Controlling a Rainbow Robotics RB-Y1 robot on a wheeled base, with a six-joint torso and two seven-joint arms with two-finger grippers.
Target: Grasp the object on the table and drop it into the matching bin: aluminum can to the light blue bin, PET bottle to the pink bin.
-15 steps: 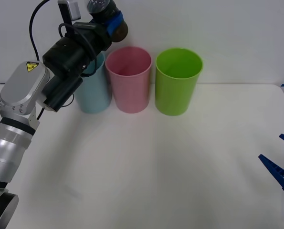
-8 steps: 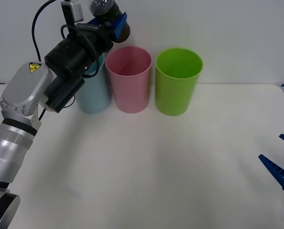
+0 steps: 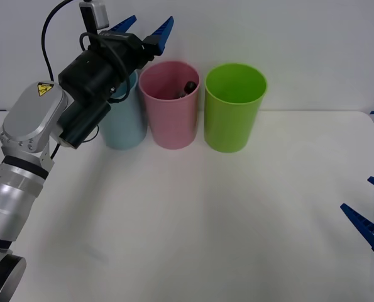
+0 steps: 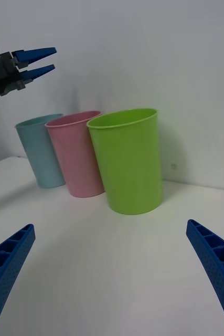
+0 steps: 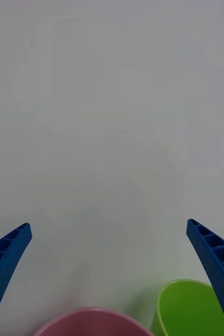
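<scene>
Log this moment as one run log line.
left gripper: open above pink bin | PET bottle: inside bin | right gripper: open, idle

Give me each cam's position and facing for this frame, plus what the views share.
Front: above the arms, looking down at the table; left gripper open above the pink bin, PET bottle inside.
Right wrist: low, facing the bins; right gripper open.
Left wrist: high, facing the wall, own fingers apart.
Shared: pink bin and green bin in all three; light blue bin in two.
</scene>
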